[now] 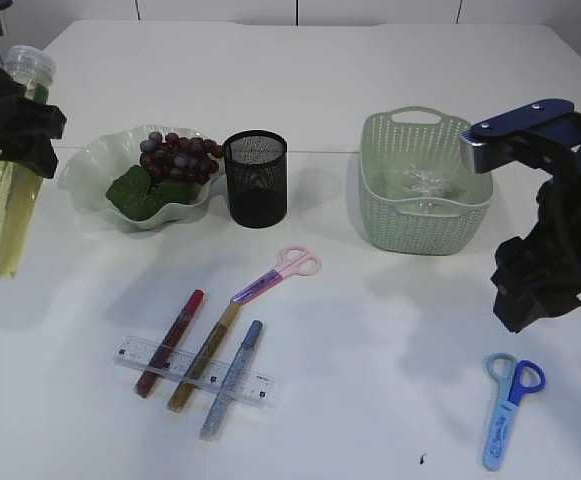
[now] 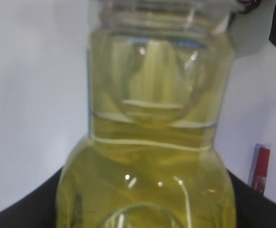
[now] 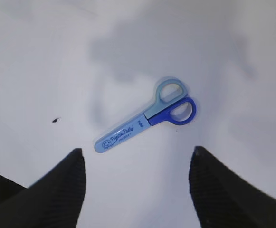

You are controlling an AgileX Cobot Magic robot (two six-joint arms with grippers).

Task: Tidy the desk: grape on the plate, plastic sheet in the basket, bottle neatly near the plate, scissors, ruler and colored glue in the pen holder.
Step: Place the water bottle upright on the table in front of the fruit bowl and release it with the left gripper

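My right gripper [image 3: 137,183] hovers wide open, nothing in it. The blue plastic-sheathed scissors [image 3: 145,115] lie flat on the white desk [image 3: 42,57] just ahead of the jaws, slanted across the gap. I'd rotate the wrist to straddle the sheath, then descend. My left gripper clamps the clear bottle of yellow liquid [image 2: 147,142].

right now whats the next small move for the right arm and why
Probably lower the right gripper straight down onto the blue scissors. Its jaws stand open and empty above the table, with the scissors lying flat just ahead of the fingertips, clear of everything else. The scissors still belong in the black mesh pen holder, and the left gripper is busy with the bottle.
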